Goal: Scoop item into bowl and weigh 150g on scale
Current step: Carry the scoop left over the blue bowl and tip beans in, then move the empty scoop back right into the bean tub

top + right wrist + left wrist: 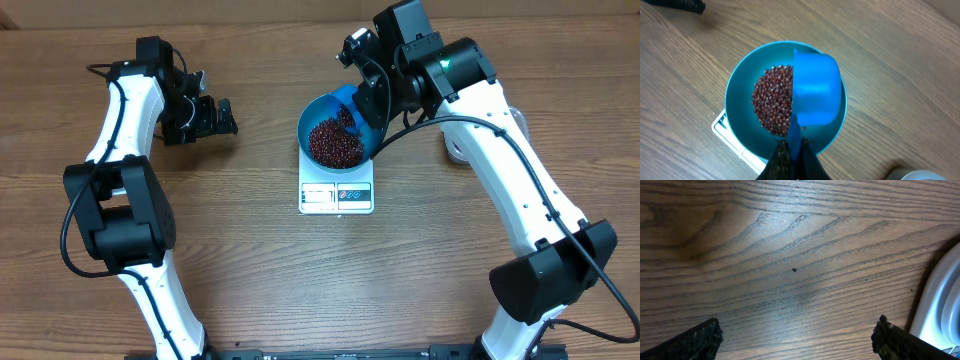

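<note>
Beans point(771, 97) in bowl point(737, 95); scoop point(815, 90) above

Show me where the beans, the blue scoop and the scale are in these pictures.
beans point(771, 100), right wrist view, middle of the heap.
blue scoop point(815, 90), right wrist view, its cup part.
scale point(336, 197), overhead view, front panel with the display.

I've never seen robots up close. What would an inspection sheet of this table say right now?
Surface: wooden table, one dark speck.
Job's things: blue bowl sits on white scale, holding red-brown beans.
Clutter: pale rounded object, mostly hidden by the right arm.
Grippers: right gripper shut on the handle of the blue scoop, held over the bowl; left gripper open, empty, above bare wood.
Cables: black cables run along both arms.
Surroundings: nothing seen.
</note>
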Available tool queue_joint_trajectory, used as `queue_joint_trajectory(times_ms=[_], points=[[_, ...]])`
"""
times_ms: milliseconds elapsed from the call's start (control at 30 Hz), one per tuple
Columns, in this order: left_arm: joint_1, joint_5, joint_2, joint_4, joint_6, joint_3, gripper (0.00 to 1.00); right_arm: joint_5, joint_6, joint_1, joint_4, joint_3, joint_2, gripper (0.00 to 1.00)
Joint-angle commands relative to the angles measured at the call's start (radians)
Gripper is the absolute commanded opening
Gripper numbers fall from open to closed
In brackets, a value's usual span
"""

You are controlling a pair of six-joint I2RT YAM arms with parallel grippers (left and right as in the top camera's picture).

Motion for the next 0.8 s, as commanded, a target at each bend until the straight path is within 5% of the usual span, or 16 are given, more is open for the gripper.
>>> queue_joint_trajectory(times_ms=[0,767], points=[[-0.007,-0.002,0.008,0.001,0.016,0.008,0.99,0.006,-0.008,0.000,0.027,0.033,-0.040,0.04],[-0.007,-0.002,0.008,0.001,0.015,0.008,1.00,0.140,-0.051,0.072,0.015,0.034,-0.042,0.04]])
